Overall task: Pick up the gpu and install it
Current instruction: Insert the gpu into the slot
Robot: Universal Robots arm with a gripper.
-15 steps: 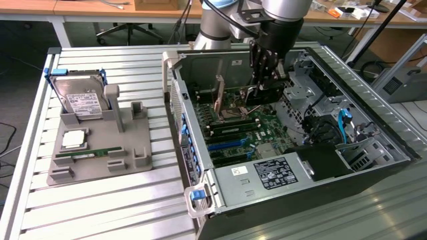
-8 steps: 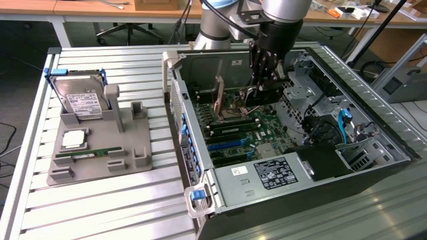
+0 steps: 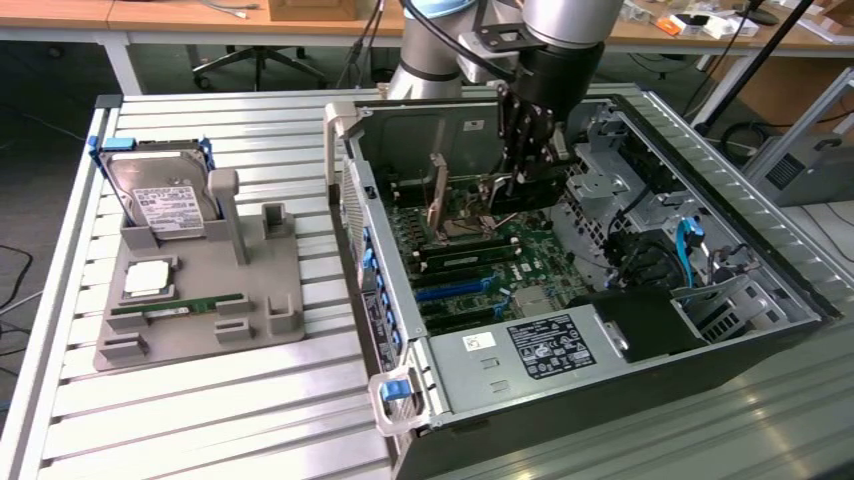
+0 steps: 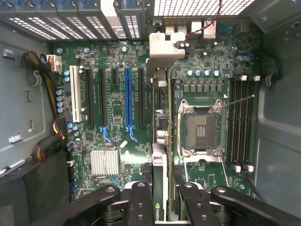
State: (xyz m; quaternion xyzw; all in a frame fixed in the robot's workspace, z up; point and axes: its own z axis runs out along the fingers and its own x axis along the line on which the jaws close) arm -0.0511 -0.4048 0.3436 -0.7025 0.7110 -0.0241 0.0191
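Note:
My gripper (image 3: 523,175) reaches down into the open computer case (image 3: 400,390). It is shut on the gpu (image 4: 161,117), a thin dark card seen edge-on between my fingers (image 4: 141,202). The card's silvery end bracket (image 4: 165,49) points at the vented rear wall of the case. The card stands upright over the green motherboard (image 4: 113,113), between the row of black and blue slots (image 4: 127,99) and the empty CPU socket (image 4: 201,129). In the exterior view the bracket (image 3: 437,195) shows as a tilted strip near the case's rear wall. I cannot tell whether the card's lower edge sits in a slot.
On the exterior view's left a grey fixture (image 3: 200,320) holds a hard drive (image 3: 160,200), a CPU chip (image 3: 147,280) and a green memory stick (image 3: 174,308). Inside the case, the power supply (image 3: 561,345) lies along the near side, and drive cages (image 3: 641,170) and cables (image 3: 687,250) crowd the right end.

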